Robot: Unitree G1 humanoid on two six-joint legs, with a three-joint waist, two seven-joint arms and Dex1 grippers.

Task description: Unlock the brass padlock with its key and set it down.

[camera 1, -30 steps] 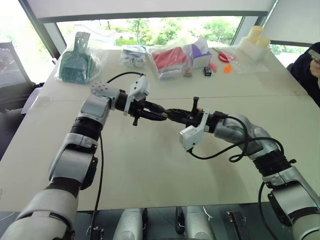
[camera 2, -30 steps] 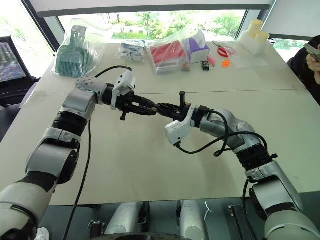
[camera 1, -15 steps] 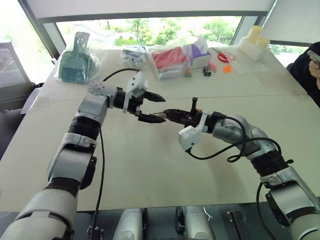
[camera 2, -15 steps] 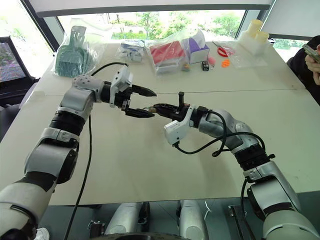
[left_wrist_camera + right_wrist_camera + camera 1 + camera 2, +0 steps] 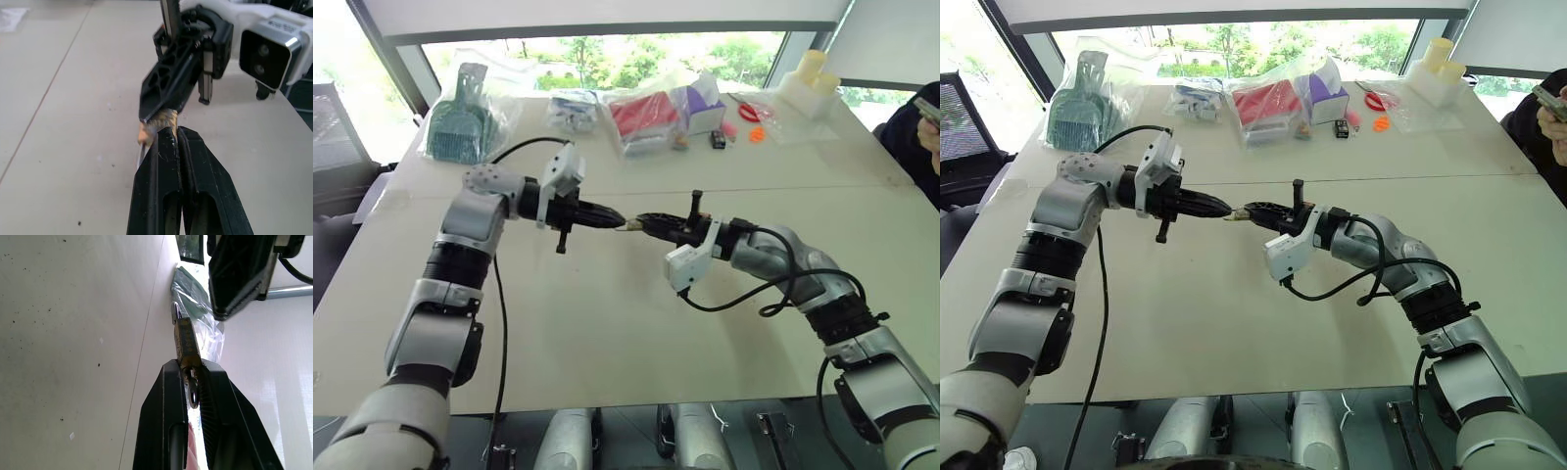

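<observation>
The brass padlock [image 5: 184,340] is a tiny gold block held in the air over the table, with my right gripper [image 5: 644,223] shut on its key end. Its small silvery shackle sticks out of its far end. My left gripper [image 5: 611,218] points at it from the opposite side. Its fingers [image 5: 161,161] are pressed shut, and their tips sit right at the padlock [image 5: 164,119]. Whether those tips pinch the shackle I cannot tell.
Along the table's far edge lie a bagged green scoop [image 5: 460,117], a bagged red item [image 5: 644,113], a purple box [image 5: 707,98], small orange and red bits [image 5: 759,132] and white containers [image 5: 811,78]. A person [image 5: 915,127] sits at the right edge.
My left gripper opened wide, drew back a little to the left, and has shut again with its tips at the padlock. The right gripper kept still, holding the padlock.
</observation>
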